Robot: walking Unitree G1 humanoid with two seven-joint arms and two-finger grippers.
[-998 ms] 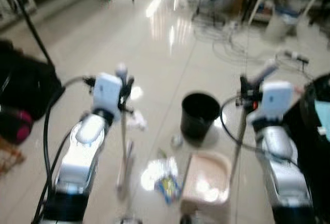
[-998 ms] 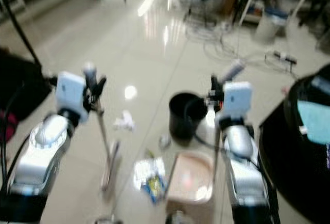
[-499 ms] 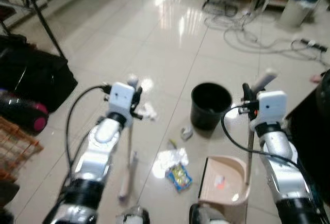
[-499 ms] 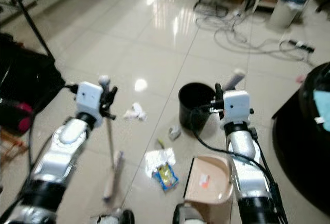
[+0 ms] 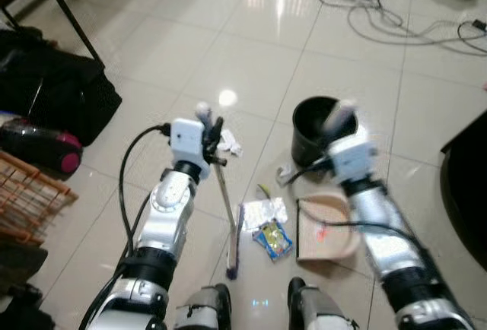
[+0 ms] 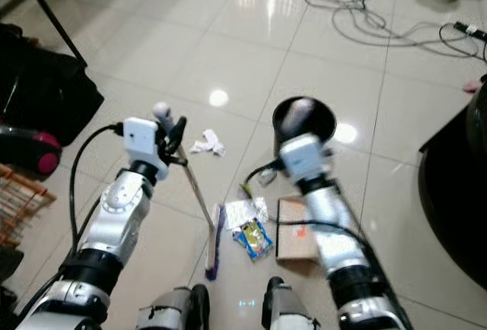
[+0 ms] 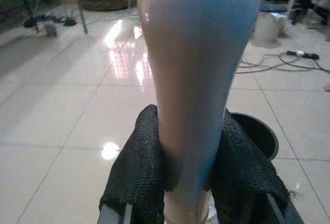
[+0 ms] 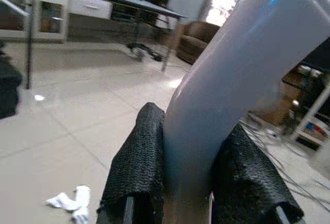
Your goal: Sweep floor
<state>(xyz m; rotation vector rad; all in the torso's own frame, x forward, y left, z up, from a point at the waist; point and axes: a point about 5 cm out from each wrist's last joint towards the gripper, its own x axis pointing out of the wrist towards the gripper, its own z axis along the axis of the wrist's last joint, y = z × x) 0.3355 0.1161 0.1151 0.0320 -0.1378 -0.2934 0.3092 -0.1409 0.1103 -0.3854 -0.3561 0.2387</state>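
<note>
glossy pale floor tiles [image 5: 190, 49] carry a crumpled wrapper pile [image 5: 266, 220]. left gripper [image 7: 188, 180] pinches the slim grey broom handle [image 5: 223, 193], brush head beside the litter; right gripper [image 8: 188, 182] clamps the beige dustpan's handle [image 8: 232, 79], pan [image 5: 327, 227] near the black round bin [image 5: 316, 128].

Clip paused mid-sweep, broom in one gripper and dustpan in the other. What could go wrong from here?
1. The crumpled tissue lies apart from the wrappers by the broom; a short stroke may miss it.
2. The dustpan sits close to the black bin; pushing it forward might tip the bin.
3. The robot's feet stand just behind the litter and could scatter it on a step.
</note>
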